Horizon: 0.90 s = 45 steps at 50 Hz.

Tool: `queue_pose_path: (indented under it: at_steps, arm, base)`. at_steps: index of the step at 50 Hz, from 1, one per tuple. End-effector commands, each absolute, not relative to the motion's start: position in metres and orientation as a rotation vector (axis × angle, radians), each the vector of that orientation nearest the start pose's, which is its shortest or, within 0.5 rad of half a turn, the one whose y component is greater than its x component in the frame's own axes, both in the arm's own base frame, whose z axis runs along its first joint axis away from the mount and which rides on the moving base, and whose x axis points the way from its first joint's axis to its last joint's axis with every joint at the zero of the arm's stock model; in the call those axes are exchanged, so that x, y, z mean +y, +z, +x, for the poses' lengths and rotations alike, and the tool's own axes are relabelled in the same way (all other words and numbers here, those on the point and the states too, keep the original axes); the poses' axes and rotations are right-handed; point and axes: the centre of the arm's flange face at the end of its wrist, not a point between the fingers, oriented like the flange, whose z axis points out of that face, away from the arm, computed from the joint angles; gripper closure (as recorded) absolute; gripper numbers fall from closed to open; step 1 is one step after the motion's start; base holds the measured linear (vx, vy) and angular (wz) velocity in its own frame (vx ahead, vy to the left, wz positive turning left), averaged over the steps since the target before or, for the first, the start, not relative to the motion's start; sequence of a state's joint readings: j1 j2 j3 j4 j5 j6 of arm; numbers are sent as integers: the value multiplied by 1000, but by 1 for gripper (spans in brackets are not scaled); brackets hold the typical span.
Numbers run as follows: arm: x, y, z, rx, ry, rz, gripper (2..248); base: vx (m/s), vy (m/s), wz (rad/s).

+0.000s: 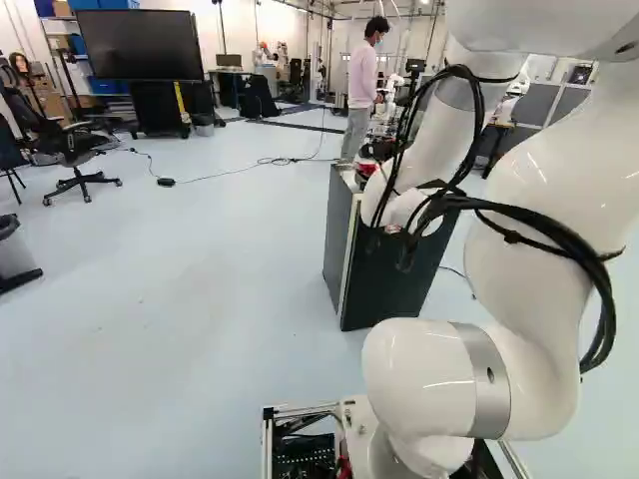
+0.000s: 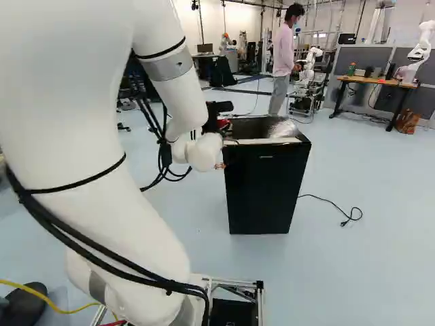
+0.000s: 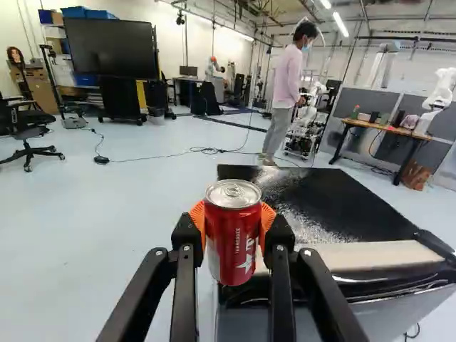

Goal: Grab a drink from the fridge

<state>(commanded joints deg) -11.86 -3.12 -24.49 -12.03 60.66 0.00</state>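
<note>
Pale, smooth floor [image 3: 135,221] runs back to a big dark screen [image 3: 110,48] and a desk [image 3: 385,132], and on it stands the black fridge [image 2: 265,190], its glossy top showing a cream strip along the near edge. I have the red can [image 3: 233,246] upright in the gripper [image 3: 233,219], orange pads [image 3: 268,216] pressed to both sides, by the left edge of that top in the right base view; whether it overhangs, I can't tell. I'd expect thin, stiff metal with some weight if full, slippery if chilled, easily dented. The pads sit high on the wall; I'd favour mid-body for balance, squeezing only modestly. Backing off, I'd lift clear of the fridge's edge and mind the cord [image 2: 329,202] beside it.
</note>
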Motion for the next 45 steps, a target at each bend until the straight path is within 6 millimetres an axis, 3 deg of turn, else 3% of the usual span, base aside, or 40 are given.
queue_pose_path:
  at_steps: [19, 45]
  arm:
    - [-32, 390, 345, -35, -1982, -2486, 156]
    - [-8, 375, 294, -10, -1874, -2536, 156]
  base:
    - [0, 0, 0]
    - [0, 0, 0]
